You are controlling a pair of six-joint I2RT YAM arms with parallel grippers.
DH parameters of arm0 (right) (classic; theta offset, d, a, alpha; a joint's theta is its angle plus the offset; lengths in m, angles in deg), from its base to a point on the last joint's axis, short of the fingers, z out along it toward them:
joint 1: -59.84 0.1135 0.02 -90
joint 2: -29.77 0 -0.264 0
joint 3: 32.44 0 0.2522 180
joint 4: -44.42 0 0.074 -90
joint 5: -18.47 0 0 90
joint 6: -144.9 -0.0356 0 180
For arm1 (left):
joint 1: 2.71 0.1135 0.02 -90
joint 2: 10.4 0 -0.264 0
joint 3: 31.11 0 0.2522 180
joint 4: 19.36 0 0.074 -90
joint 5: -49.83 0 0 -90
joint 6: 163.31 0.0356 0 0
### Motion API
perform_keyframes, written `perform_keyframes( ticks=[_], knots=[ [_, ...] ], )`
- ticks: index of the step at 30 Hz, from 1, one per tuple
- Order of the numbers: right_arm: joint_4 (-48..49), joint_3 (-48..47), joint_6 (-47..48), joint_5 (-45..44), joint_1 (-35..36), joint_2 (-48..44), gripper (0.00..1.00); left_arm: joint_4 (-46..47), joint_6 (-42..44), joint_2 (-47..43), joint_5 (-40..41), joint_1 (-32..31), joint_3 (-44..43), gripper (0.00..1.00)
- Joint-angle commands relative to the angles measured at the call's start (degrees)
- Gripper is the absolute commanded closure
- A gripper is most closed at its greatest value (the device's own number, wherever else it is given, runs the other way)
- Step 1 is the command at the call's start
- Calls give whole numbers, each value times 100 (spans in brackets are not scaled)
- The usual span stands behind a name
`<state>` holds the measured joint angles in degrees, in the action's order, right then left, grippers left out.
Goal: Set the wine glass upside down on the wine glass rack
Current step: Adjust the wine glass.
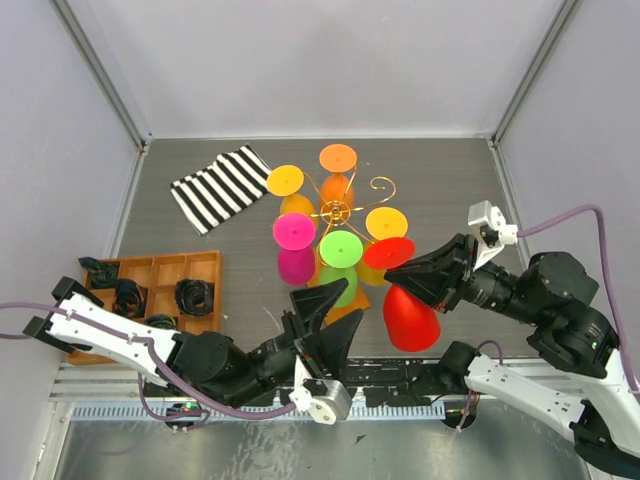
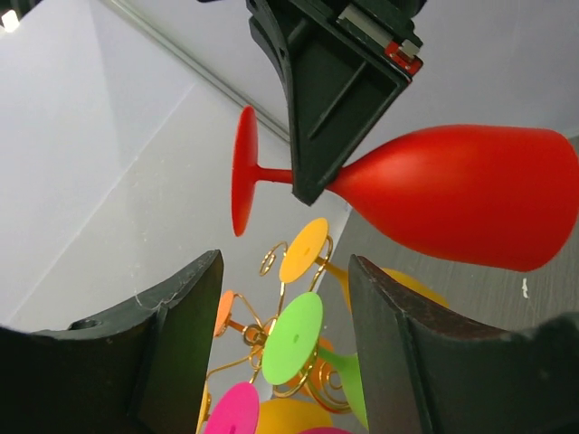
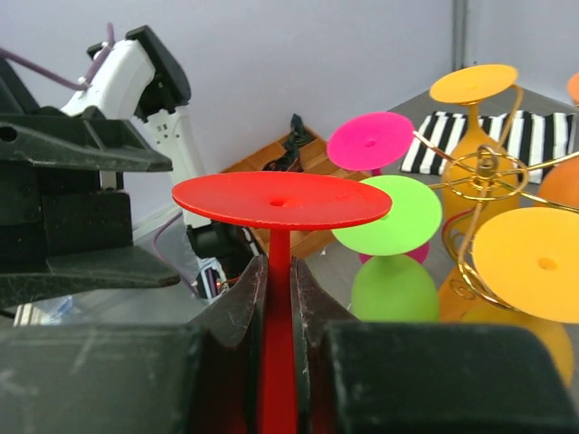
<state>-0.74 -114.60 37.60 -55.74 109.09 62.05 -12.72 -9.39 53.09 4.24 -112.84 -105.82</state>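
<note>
The red wine glass [image 1: 410, 318] is held by its stem in my right gripper [image 1: 415, 272], which is shut on it just below the round foot [image 3: 280, 201]. The foot sits close to the right front of the gold wire wine glass rack [image 1: 337, 210]. Several coloured glasses hang upside down there, among them a green one [image 1: 341, 248] and a pink one [image 1: 294, 231]. One curled arm [image 1: 383, 186] at the right is bare. My left gripper [image 1: 325, 310] stands open and empty in front of the rack, left of the red glass [image 2: 452, 194].
A black-and-white striped cloth [image 1: 220, 188] lies at the back left. A compartmented wooden tray [image 1: 160, 268] with dark items [image 1: 193, 296] sits at the left front. Grey walls close in the table on three sides.
</note>
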Motion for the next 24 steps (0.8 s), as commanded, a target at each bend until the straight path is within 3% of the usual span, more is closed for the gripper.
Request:
perform_keyframes(
  ticks=[1,12,24],
  knots=[
    [331,-31,-28,660,-10,101,99,418,208,-7,10,31,-84,39],
    [391,12,19,1325,-12,241,99,804,412,142,232,33,-147,45],
    [549,124,-45,1558,-7,280,100,1511,910,476,350,35,-171,64]
  ],
)
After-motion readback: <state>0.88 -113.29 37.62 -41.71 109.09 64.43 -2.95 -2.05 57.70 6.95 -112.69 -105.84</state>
